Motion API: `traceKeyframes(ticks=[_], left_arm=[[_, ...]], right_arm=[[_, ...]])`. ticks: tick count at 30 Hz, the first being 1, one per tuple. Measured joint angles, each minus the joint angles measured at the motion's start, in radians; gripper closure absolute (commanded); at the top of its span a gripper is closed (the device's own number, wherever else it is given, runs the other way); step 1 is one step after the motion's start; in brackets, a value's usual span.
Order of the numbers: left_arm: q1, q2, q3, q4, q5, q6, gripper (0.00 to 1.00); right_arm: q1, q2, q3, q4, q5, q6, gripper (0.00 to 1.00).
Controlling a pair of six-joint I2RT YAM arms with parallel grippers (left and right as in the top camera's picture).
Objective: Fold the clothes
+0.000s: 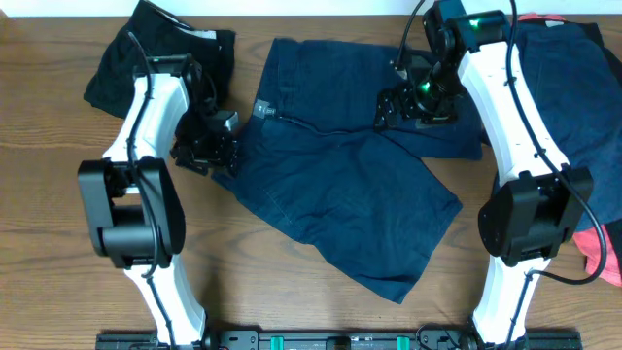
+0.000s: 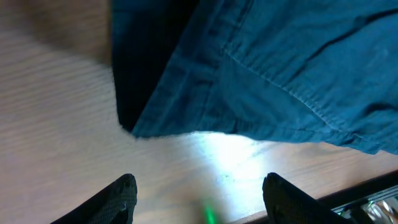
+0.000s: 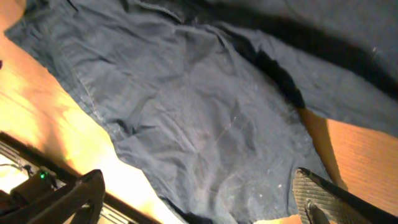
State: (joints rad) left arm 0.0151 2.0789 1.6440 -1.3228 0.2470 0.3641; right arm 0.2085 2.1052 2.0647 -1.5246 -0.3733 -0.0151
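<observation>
I see the shorts (image 1: pixel 340 194) spread flat in the middle of the table (image 1: pixel 58 272). The waistband is on the left and the two legs run off to the right and lower right.

My left gripper (image 1: pixel 209 146) sits at the waistband edge, on the left side of the shorts. In the left wrist view its fingers (image 2: pixel 118 199) are spread wide with nothing between them. Bare wood lies under them, and the seamed edge of the shorts is just ahead, not touched.

My right gripper (image 1: pixel 406 102) is over the upper leg of the shorts. In the right wrist view its fingers (image 3: pixel 323 199) are also wide apart. Navy cloth fills the space beneath them, wrinkled but not pinched.

The black garment (image 1: pixel 160 49) lies crumpled in the far left corner, beside the left arm and apart from the shorts. The navy pile (image 1: pixel 573 87) sits at the far right, partly hidden by the right arm. The pink garment (image 1: pixel 601 251) shows at the right edge of the table, near the right arm's base. A scrap of the same colour shows at the top edge behind the pile; I cannot tell whether it is the same piece.
</observation>
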Motion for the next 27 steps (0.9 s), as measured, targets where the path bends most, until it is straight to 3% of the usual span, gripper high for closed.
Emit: traceKeyframes(ticks=[6, 11, 17, 22, 27], left_arm=[[0.000, 0.039, -0.002, 0.040, 0.010, 0.012, 0.35], [0.000, 0.043, -0.007, 0.065, 0.013, 0.020, 0.42], [0.000, 0.044, -0.093, 0.212, -0.022, -0.005, 0.43], [0.000, 0.045, -0.151, 0.248, -0.047, -0.055, 0.62], [0.000, 0.045, -0.173, 0.221, -0.051, -0.116, 0.90]], right_arm=[[0.037, 0.000, -0.010, -0.042, 0.003, -0.008, 0.14], [0.085, -0.001, -0.056, -0.025, 0.006, -0.011, 0.16], [0.101, -0.001, -0.101, 0.002, 0.007, -0.011, 0.19], [0.109, -0.005, -0.132, 0.043, 0.042, 0.011, 0.21], [0.132, -0.055, -0.137, 0.074, 0.177, 0.068, 0.19]])
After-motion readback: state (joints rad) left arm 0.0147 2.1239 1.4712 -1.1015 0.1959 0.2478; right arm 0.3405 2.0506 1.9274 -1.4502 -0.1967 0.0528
